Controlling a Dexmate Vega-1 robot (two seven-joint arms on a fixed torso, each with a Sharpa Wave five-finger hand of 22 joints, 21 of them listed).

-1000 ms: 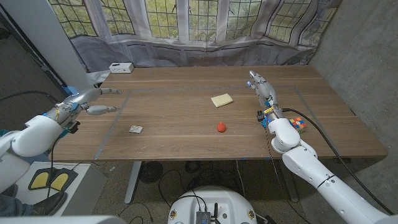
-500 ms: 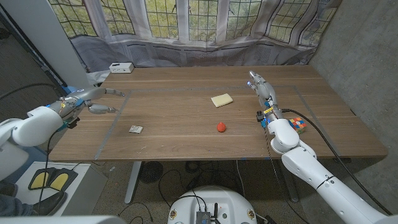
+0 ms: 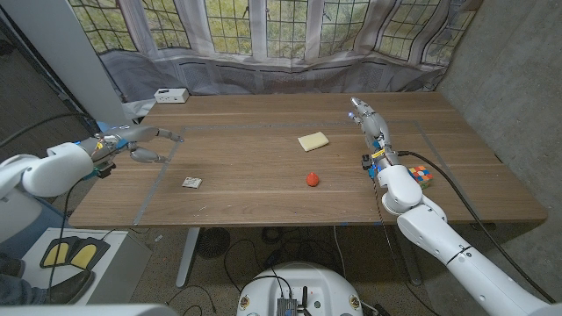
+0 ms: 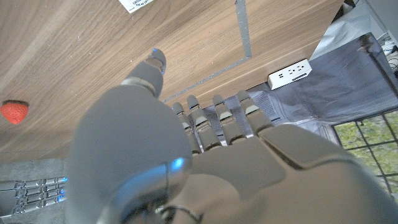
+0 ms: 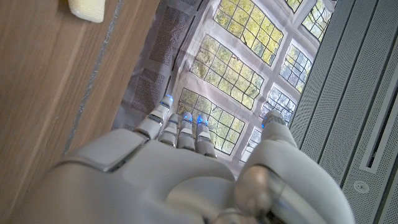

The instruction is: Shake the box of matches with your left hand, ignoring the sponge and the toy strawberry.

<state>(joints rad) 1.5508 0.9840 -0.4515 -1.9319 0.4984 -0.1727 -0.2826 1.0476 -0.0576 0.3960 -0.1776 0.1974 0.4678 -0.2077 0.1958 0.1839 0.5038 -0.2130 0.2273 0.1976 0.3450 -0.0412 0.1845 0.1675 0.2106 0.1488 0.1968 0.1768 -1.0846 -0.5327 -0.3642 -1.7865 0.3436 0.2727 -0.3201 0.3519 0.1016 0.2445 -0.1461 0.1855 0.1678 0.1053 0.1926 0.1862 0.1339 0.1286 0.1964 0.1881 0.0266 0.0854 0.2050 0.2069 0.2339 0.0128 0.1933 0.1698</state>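
Near the table's (image 3: 263, 189) front-left edge lies the box of matches (image 3: 191, 183), likely light, thin, crushable card; pinch its long sides. Beyond it, the left hand (image 3: 145, 145) hovers, fingers spread, empty.

Wooden table (image 3: 263, 197), leaded windows (image 3: 263, 26), probably daylight

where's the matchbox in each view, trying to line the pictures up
Head view: the box of matches lies on the table's left part, nearer the front edge than the left hand.
Left wrist view: the same box is cut by the picture's top edge, past the fingers.
Right wrist view: not in it.
Shared landmark: the toy strawberry, in the head and left wrist views.
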